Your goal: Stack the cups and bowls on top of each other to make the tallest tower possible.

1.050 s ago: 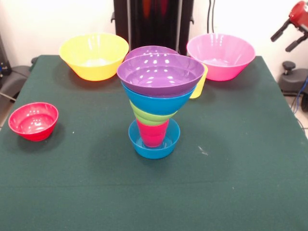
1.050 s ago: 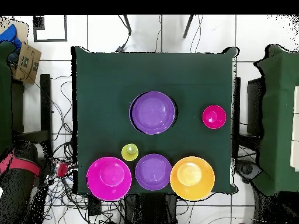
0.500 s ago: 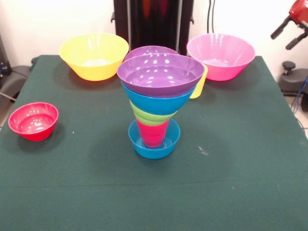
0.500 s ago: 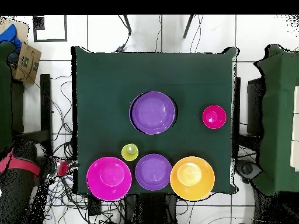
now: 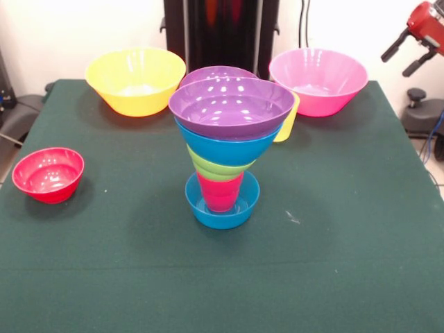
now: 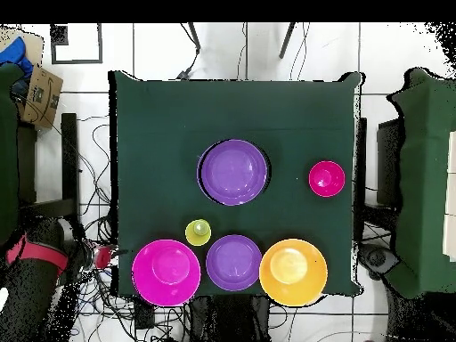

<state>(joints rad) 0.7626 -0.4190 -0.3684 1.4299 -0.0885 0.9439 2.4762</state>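
The tower (image 5: pixel 225 156) stands in the middle of the green bench (image 5: pixel 347 229): small blue bowl, red cup, lime green, blue and purple bowl on top. The gripper (image 5: pixel 408 54) is beside the bench at the upper right, holding nothing; it is wide open.

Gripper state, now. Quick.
Gripper: off past the table's edge in the front view, holding nothing; jaws appear open.

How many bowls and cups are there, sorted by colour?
Purple: 2, tower top and loose one
Blue: 2
Yellow: 2, bowl and cup
Red: 2, bowl and cup
Pink: 1
Green: 1
Total: 10
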